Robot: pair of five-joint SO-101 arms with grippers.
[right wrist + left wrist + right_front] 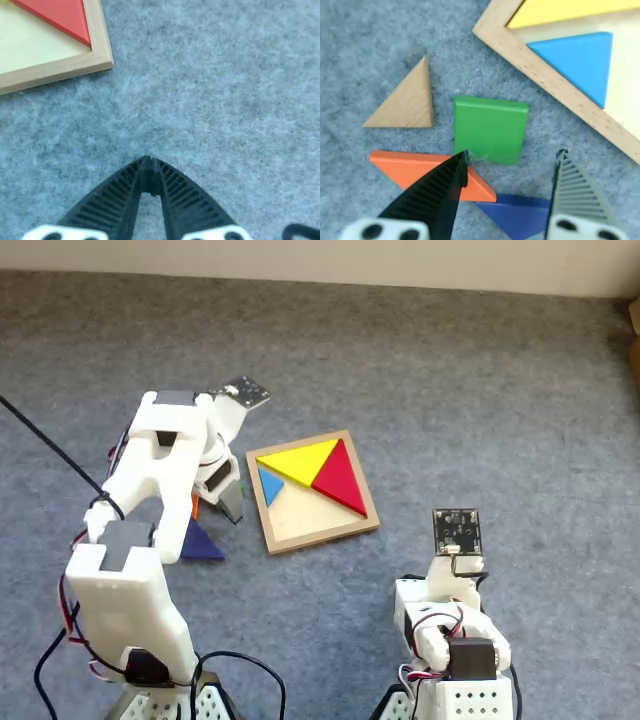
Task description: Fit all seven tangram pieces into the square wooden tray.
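Note:
The square wooden tray holds a yellow triangle, a red triangle and a small blue triangle. My left gripper hangs open just above the carpet left of the tray, its fingertips at the near edge of the green square. Around it lie a plain wood triangle, an orange piece and a dark blue triangle. The tray's frame and blue triangle show beyond. My right gripper is shut and empty over bare carpet, short of the tray's corner.
Grey carpet covers the whole table. The left arm hides most of the loose pieces in the high view; the dark blue triangle and an edge of the orange piece poke out. The right arm sits folded at the front, below and right of the tray.

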